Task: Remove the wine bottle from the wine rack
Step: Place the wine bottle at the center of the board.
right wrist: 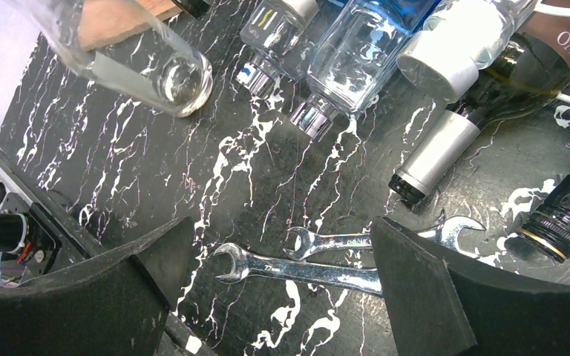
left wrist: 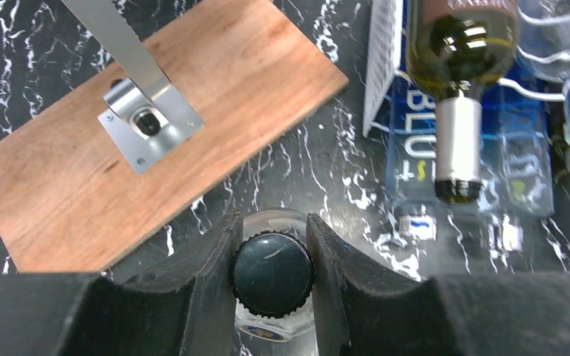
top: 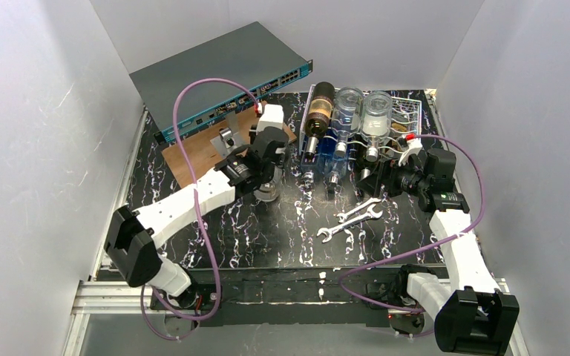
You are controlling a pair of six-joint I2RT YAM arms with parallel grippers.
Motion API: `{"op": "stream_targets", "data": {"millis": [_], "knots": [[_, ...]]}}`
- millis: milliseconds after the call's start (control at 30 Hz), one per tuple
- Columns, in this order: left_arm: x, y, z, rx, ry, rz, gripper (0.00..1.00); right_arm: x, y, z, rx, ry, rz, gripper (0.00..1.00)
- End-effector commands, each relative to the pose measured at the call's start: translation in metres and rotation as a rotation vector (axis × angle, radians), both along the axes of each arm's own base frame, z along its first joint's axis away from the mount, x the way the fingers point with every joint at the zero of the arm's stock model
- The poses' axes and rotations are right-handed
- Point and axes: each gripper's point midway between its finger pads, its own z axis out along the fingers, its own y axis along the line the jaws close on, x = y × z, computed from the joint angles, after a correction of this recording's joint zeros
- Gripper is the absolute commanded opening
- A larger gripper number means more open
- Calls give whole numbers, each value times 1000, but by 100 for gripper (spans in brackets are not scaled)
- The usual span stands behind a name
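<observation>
Left wrist view has the left tool (left wrist: pixel 272 233) clamped on the dark cap (left wrist: pixel 272 274) of a clear bottle (top: pixel 267 193) near the wooden board (left wrist: pixel 156 148). The right tool (right wrist: pixel 282 233) gapes wide above two wrenches (right wrist: pixel 304 267) on the surface (top: pixel 267 237). The wine bottle (top: pixel 318 110) lies in the leftmost cradle of the wine rack (top: pixel 414 111), neck toward the arms.

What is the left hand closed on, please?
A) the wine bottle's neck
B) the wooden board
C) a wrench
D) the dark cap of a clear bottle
D: in the left wrist view, the left hand has its fingers pressed against both sides of the dark cap on the clear bottle.
</observation>
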Motion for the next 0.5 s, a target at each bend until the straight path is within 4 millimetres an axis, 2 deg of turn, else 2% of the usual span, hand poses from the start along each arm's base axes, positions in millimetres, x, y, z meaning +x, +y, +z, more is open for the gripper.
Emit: {"op": "stream_targets", "data": {"millis": [0,233,467], "knots": [[40,6,50,-58,-150,51,0,4,-1,7,-1,-42,9,98],[72,18,35,-58,-106,96,0,4,-2,6,-6,-38,8,98],[88,25,29,-97,-96,118,0,4,-1,5,-9,-37,13,98]]}}
